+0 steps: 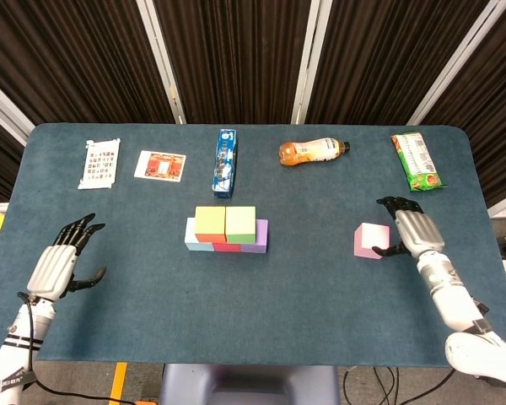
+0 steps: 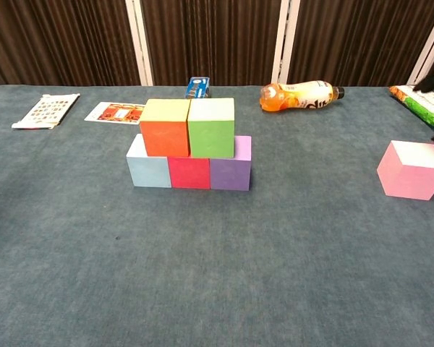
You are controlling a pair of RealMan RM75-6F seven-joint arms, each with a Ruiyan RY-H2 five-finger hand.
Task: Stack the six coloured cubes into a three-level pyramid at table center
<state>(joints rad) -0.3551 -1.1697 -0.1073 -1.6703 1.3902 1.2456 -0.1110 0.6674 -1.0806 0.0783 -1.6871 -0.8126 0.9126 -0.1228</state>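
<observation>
Five cubes stand stacked at table center. The bottom row holds a light blue cube (image 2: 149,171), a red cube (image 2: 189,172) and a purple cube (image 2: 231,170). On them sit an orange cube (image 2: 164,128) and a green cube (image 2: 210,127); the pair shows again in the head view (image 1: 226,224). A pink cube (image 1: 370,240) (image 2: 411,169) stands alone to the right. My right hand (image 1: 408,230) hovers just right of it, fingers apart, holding nothing. My left hand (image 1: 61,259) is open over the table's left front.
Along the far edge lie a printed card (image 1: 99,163), a red-patterned card (image 1: 160,164), a blue box (image 1: 226,162), an orange drink bottle (image 1: 313,151) and a green snack packet (image 1: 417,160).
</observation>
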